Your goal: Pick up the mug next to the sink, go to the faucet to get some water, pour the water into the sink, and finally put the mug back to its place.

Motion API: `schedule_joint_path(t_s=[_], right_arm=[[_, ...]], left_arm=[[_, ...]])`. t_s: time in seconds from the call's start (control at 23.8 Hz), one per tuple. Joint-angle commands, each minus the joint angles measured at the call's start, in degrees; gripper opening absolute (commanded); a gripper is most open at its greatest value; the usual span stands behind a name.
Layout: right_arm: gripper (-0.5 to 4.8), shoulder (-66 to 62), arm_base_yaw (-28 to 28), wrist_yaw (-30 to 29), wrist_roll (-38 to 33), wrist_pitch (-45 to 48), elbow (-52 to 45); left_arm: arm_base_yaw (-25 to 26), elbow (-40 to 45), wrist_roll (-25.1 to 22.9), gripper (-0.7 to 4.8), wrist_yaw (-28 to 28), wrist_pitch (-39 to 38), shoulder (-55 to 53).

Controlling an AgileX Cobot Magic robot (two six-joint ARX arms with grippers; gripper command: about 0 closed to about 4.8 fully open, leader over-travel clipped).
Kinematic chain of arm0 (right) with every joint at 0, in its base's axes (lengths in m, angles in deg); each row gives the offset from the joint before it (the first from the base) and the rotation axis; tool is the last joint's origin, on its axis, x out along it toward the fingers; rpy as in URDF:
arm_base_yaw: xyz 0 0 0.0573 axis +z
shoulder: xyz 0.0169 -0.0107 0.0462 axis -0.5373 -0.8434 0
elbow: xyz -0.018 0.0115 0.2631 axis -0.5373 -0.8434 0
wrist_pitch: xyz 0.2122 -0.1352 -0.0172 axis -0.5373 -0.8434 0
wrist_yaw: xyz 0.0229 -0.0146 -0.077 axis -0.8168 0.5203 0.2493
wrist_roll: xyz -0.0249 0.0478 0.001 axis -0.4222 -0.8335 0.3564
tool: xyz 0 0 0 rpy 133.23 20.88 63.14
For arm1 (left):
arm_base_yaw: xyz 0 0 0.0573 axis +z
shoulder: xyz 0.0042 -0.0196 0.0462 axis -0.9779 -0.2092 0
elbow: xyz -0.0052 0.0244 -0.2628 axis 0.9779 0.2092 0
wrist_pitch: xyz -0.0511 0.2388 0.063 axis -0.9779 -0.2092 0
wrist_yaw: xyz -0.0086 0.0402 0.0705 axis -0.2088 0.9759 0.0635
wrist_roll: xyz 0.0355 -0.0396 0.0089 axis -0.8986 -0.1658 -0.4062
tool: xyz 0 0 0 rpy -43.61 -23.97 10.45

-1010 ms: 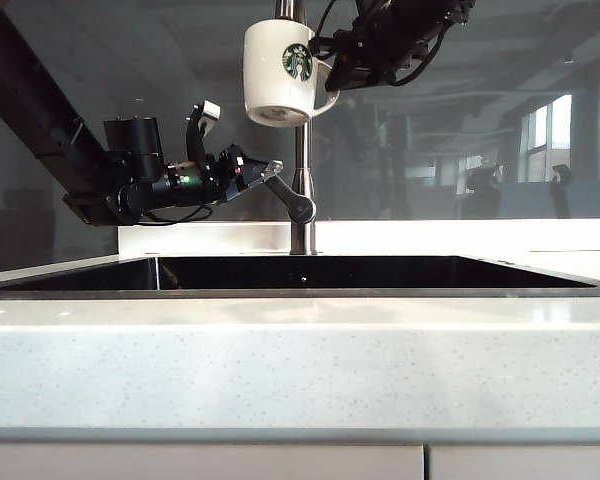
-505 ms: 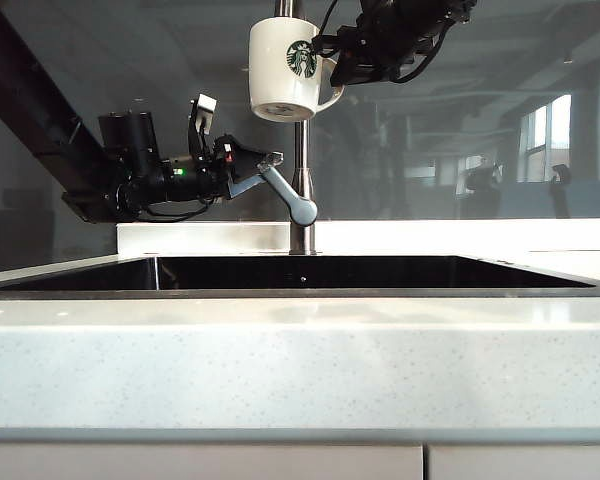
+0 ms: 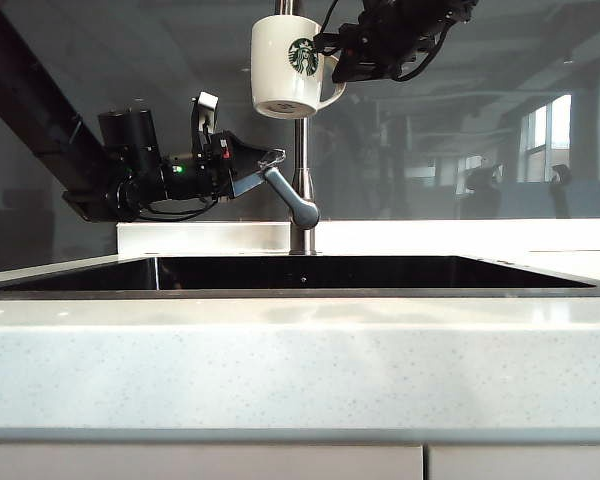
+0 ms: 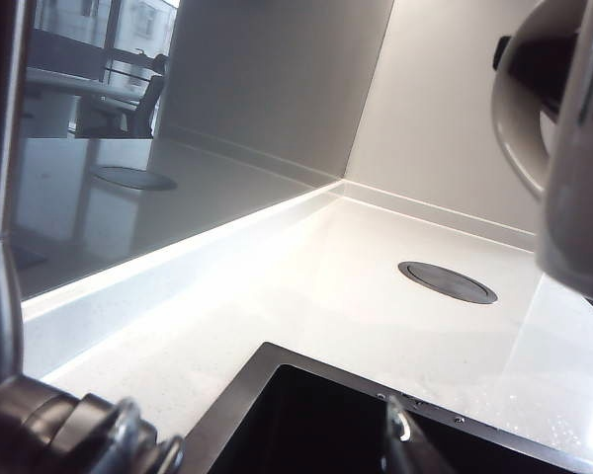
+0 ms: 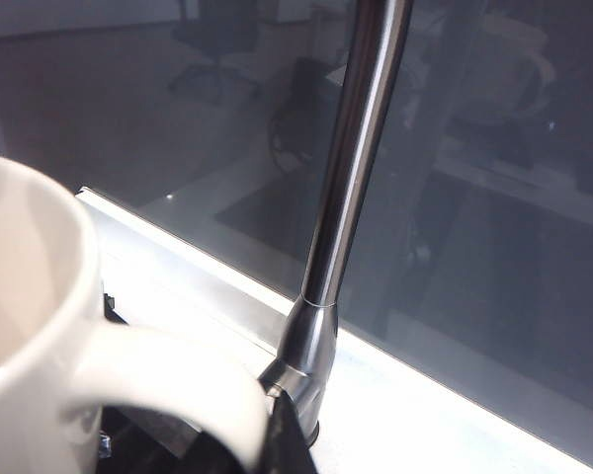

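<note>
Mug held up at the faucet while the left jaws work the lever.

Exterior view: the right jaws [image 3: 332, 62] grip the mug [image 3: 285, 67] by its handle, high at the faucet [image 3: 301, 150]; the left jaws [image 3: 265, 168] stand wide around the lever [image 3: 290, 195], above the sink [image 3: 300, 272]. Left wrist view: mug [image 4: 573, 148] beside the jaws, worktop [image 4: 356, 296] beyond. Right wrist view: mug [image 5: 40, 336] close, faucet [image 5: 351, 188] behind. Keep the mug level under the spout; ease the lever gently.

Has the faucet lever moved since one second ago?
Yes. In the exterior view the lever, with the left gripper at its tip, has swung upward against the fixed faucet tube; its free end stands higher.
</note>
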Motion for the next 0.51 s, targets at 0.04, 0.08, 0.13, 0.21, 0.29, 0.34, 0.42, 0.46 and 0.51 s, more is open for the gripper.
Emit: schedule_joint_path(t_s=[0.04,0.08,0.13,0.21,0.29,0.34,0.42,0.46,0.51], right_arm=[[-0.05,1.01,0.04,-0.26,-0.83,4.04,0.74],[-0.05,1.01,0.04,-0.26,-0.83,4.07,0.74],[-0.05,1.01,0.04,-0.26,-0.83,4.07,0.74],[-0.05,1.03,0.04,-0.26,-0.83,4.07,0.74],[-0.05,1.03,0.04,-0.26,-0.83,4.07,0.74],[-0.05,1.03,0.04,-0.26,-0.83,4.07,0.74],[-0.05,1.03,0.04,-0.26,-0.83,4.07,0.74],[-0.05,1.03,0.04,-0.26,-0.83,4.07,0.74],[-0.05,1.05,0.04,-0.26,-0.83,4.07,0.74]], left_arm=[[-0.50,-0.50,-0.55,3.09,0.31,1.60,0.50],[-0.50,-0.50,-1.11,3.09,0.50,1.60,0.50],[-0.50,-0.50,-1.40,3.09,0.66,1.60,0.50],[-0.50,-0.48,-1.57,3.09,1.38,1.57,0.50],[-0.50,-0.46,-4.92,3.09,2.21,0.63,0.50],[-0.50,-0.46,-6.05,3.09,2.45,0.46,0.50],[-0.50,-0.46,-7.85,3.09,3.45,0.17,0.50],[-0.50,-0.46,-8.46,3.09,3.74,-0.15,0.50],[-0.50,-0.46,-10.25,3.09,4.59,-1.16,0.50]])
